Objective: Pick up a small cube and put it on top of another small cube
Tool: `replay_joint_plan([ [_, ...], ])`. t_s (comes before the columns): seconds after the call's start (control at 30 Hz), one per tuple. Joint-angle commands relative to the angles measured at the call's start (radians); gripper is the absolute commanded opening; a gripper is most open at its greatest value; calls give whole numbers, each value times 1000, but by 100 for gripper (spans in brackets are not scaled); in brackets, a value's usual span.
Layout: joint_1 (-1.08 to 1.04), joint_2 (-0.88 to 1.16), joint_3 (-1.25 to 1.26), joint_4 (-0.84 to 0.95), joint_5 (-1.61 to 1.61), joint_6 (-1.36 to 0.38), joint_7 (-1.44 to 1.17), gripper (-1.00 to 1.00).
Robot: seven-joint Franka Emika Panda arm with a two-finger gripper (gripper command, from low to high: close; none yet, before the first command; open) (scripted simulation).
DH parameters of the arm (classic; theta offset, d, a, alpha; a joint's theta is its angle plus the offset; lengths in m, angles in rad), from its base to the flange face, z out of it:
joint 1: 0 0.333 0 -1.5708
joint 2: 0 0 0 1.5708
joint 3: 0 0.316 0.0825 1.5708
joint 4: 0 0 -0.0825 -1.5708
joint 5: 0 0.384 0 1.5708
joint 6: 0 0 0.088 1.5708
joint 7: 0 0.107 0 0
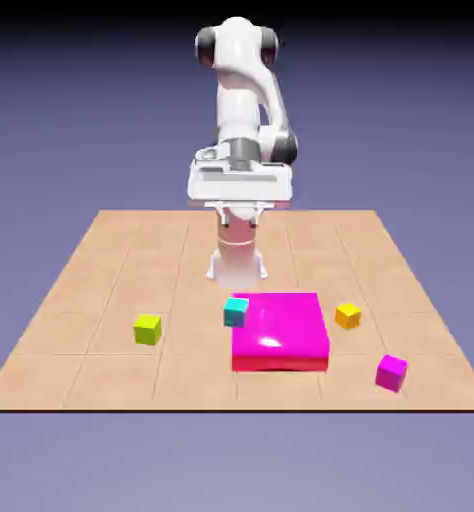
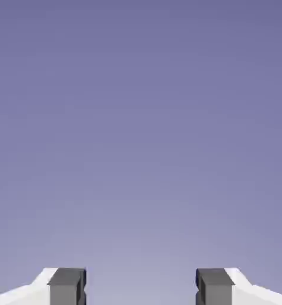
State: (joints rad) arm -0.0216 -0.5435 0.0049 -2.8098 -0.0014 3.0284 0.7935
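Small lime cube (image 1: pixel 147 329): on table (image 1: pixel 101 260), well forward of raised gripper (image 2: pixel 141 289), toward exterior view's left. Jaws spread, empty. No legible markings.

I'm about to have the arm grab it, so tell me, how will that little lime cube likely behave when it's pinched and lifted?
The lime cube looks rigid with flat faces, so it should sit still rather than roll. It is small beside the magenta slab, so probably light. Its faces look smooth, so an off-centre pinch by the open gripper might twist it.
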Motion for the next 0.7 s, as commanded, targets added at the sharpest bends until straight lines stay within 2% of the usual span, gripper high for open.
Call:
replay_joint_plan([
  [0.0, -28, 22, 4, 0, -1, -7, 44, 0],
  [0.67, -585, 461, 85, 3, -24, -149, 913, 0],
])
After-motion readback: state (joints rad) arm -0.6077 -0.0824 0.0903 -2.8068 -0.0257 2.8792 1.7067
